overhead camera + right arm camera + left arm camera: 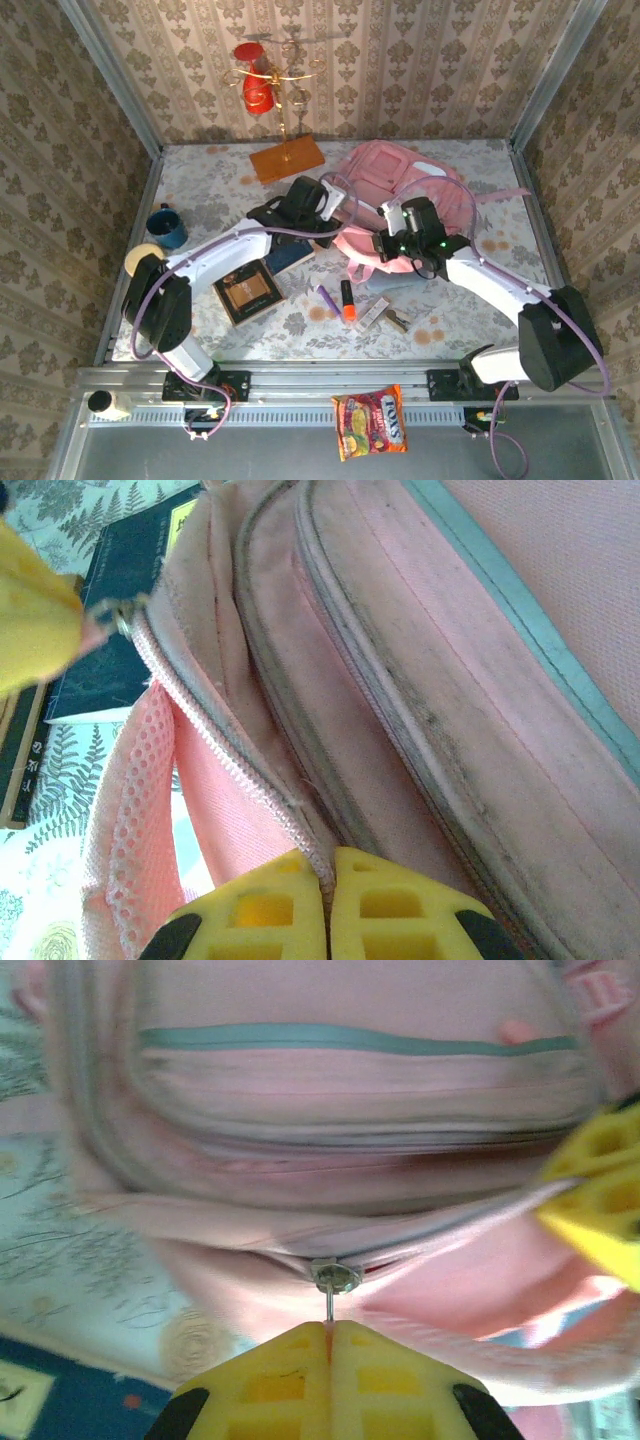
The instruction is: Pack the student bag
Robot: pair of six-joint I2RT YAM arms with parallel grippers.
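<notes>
Student bag [385, 170] is being gripped at its zip: left gripper [330, 1332] is pinching its zip pull [335, 1278], right gripper [328, 855] is clamping the opening's rim. It is lying beyond and right of the brown book [250, 290]. Pens [348, 300] just right of that book are waiting unpacked, so packing looks barely begun.

Stretches the left arm [230, 250] from its base up and to the right, wrist turned toward the middle. Holds the left gripper [330, 1328] closed, yellow fingers [390, 1380] pressed flat together, pinching the zip pull [334, 1278] of the student bag [350, 1090]. Reaches the right arm [490, 280] up and to the left, opposite. Clamps the right gripper [328, 858] tight on the student bag's zip edge, fingers nearly touching. Sets both grippers near each other, not touching.
</notes>
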